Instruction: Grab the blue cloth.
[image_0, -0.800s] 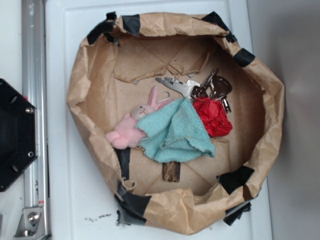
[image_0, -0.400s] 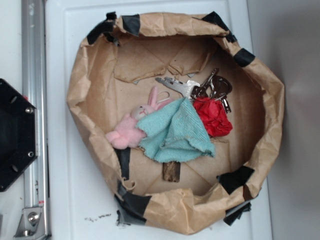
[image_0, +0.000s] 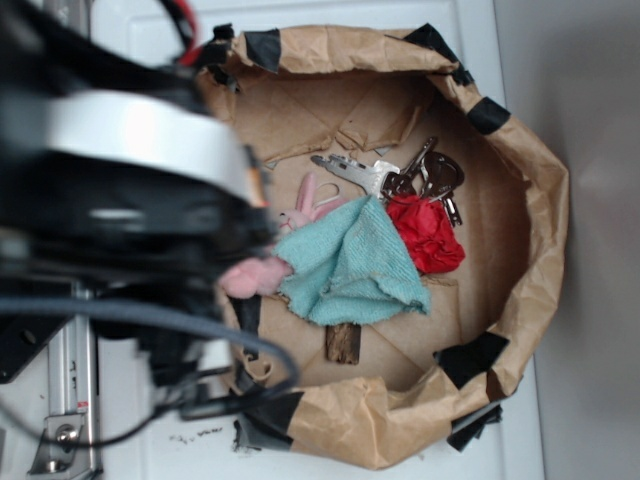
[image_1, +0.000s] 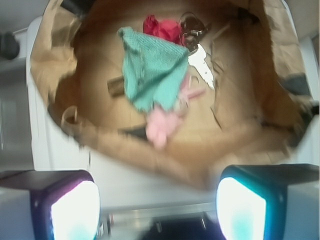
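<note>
White tabletop (image_0: 560, 440), bearing one brown paper basin (image_0: 545, 200) with black tape patches on its rim.

Contents: blue cloth (image_0: 350, 265) at centre, draped partly over pink bunny (image_0: 262, 275); red wad (image_0: 428, 232) touching the cloth's far edge; keys (image_0: 400, 175) just beside the wad; small wooden block (image_0: 342, 343) touching the cloth's near hem.

My gripper (image_1: 159, 207): fingers (image_1: 75, 212) spread wide, nothing between them, outside the rim and well apart from the cloth; view motion-blurred.

Risks, as I judge them: descending too near the bunny and pinching plush along with terry; catching only the frayed edge, which may slip; snagging the crumpled paper wall on entry.
</note>
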